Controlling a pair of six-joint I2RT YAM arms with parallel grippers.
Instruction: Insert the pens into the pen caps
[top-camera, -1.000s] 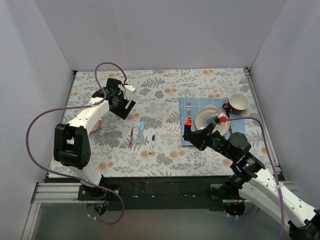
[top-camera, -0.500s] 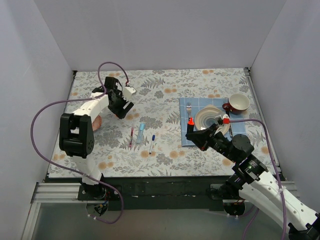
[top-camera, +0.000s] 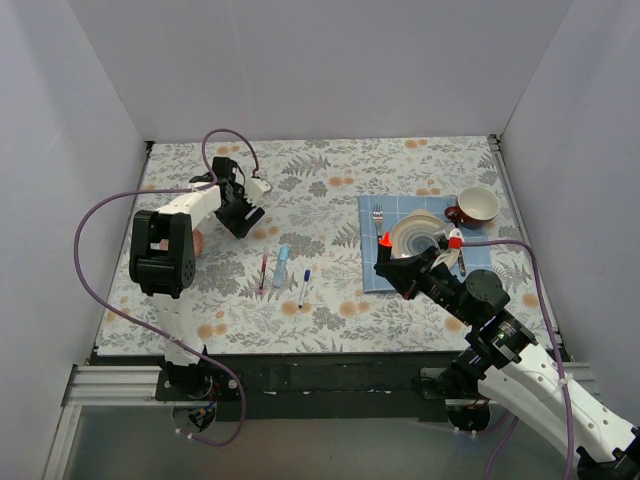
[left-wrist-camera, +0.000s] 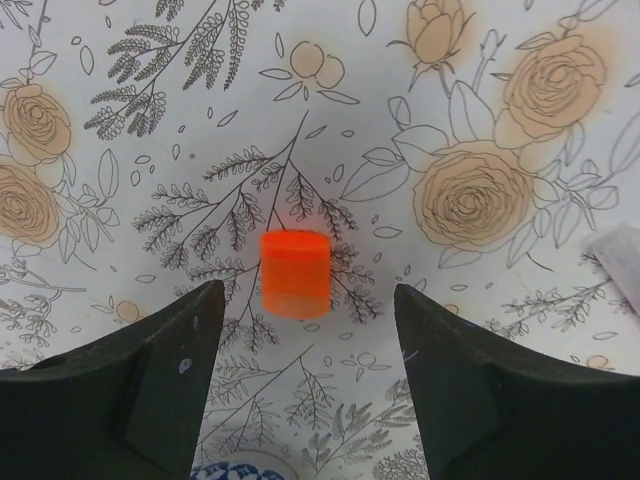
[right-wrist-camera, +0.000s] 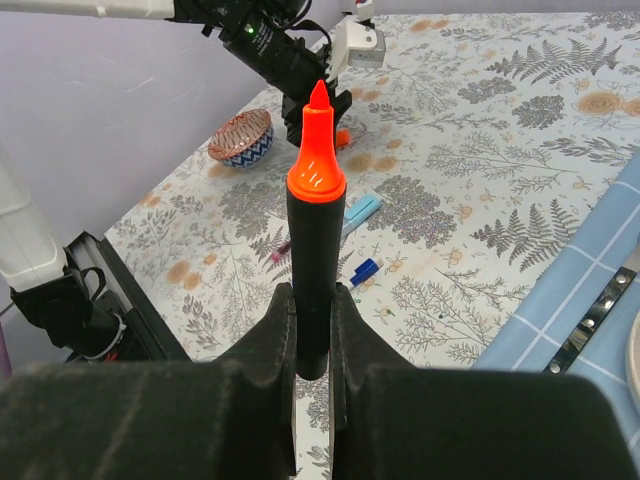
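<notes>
On desk (top-camera: 330, 180), far-left side: left pincer (left-wrist-camera: 305, 292) points down over the orange cap (left-wrist-camera: 295, 275). Fingers (left-wrist-camera: 150, 380) are spread, one on each side of the cap, with a gap on both sides and no contact. Cap lies on its side on the floral cloth.

Right pincer (right-wrist-camera: 312, 330) is pressed together on the black marker (right-wrist-camera: 315, 240), pinching the lower barrel. Marker is upright, orange tip up and uncapped, held clear of the desk over the near-left corner of the blue mat (top-camera: 405, 203).

Loose pens lie side by side mid-desk, between the two arms:
- maroon pen (top-camera: 263, 272), leftmost
- light-blue marker (top-camera: 282, 265), just beside it
- white pen (top-camera: 302, 292) with a dark-blue end, rightmost and slightly nearer

None is touching either pincer.

Other stuff: patterned bowl (right-wrist-camera: 243, 137) at the left edge near the left arm. Plate (top-camera: 415, 235), fork (top-camera: 377, 213) and mug (top-camera: 478, 207) are at the mat, with the mug at its far-right corner.
</notes>
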